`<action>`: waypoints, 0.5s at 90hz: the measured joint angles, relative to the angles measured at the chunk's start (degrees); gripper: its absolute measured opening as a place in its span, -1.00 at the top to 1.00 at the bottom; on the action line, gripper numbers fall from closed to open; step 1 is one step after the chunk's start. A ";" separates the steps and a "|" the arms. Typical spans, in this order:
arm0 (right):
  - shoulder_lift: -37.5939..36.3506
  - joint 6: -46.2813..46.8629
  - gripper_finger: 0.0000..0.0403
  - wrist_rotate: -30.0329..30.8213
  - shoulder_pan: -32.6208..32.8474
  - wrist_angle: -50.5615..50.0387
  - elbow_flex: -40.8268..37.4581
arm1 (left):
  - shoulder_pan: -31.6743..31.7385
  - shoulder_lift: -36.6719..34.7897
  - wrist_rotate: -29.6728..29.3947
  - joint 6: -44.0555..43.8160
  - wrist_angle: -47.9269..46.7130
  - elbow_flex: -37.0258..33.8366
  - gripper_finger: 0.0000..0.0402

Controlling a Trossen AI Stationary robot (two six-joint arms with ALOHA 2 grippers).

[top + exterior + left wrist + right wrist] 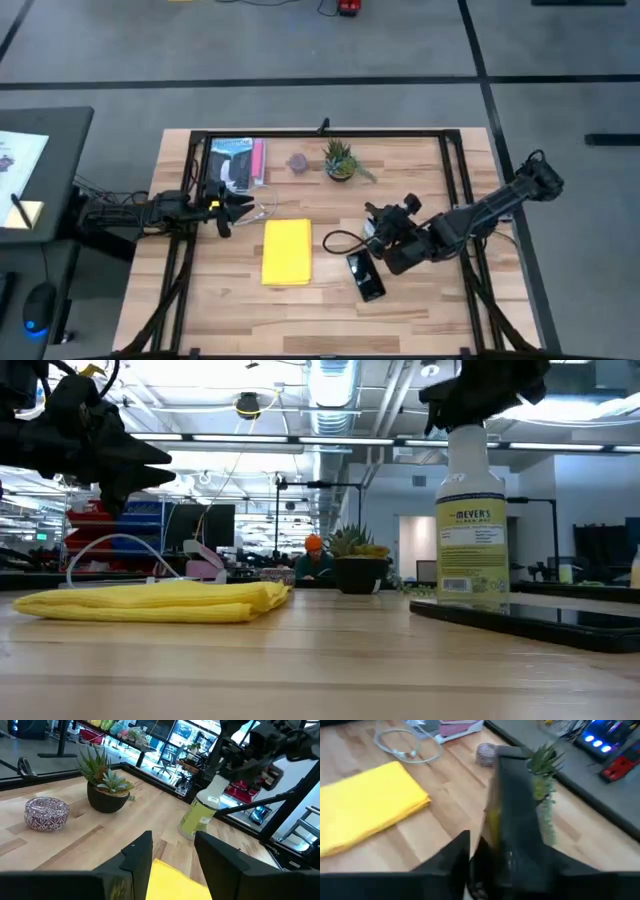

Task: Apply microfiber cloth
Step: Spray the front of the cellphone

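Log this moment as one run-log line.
left gripper: open, beside cloth | right gripper: shut on spray bottle | cloth: folded, untouched | phone: flat

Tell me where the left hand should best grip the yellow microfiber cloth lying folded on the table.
Probably the cloth's short edge nearest the left hand, coming from above with fingers straddling it. The microfiber cloth lies flat and folded, so only an edge gives a pinchable lip. The low view shows layered folds bulging at one end, which looks easiest to catch.

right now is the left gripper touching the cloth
Apart. High view shows the left gripper beside the cloth with bare wood between them.
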 joint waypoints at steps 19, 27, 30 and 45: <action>-0.15 -3.54 0.44 -0.31 0.68 1.95 7.05 | 0.02 -0.01 0.00 0.00 0.00 0.02 0.33; -0.22 -5.28 0.44 -2.72 1.38 8.82 8.43 | 0.02 0.00 0.00 0.00 -0.01 0.01 0.33; -0.23 -6.40 0.44 -4.01 1.75 12.40 8.45 | 0.01 -0.02 0.00 0.00 -0.03 0.00 0.33; 2.84 -11.25 0.44 -10.87 4.77 28.11 8.49 | 0.02 0.00 0.03 0.00 -0.07 0.02 0.33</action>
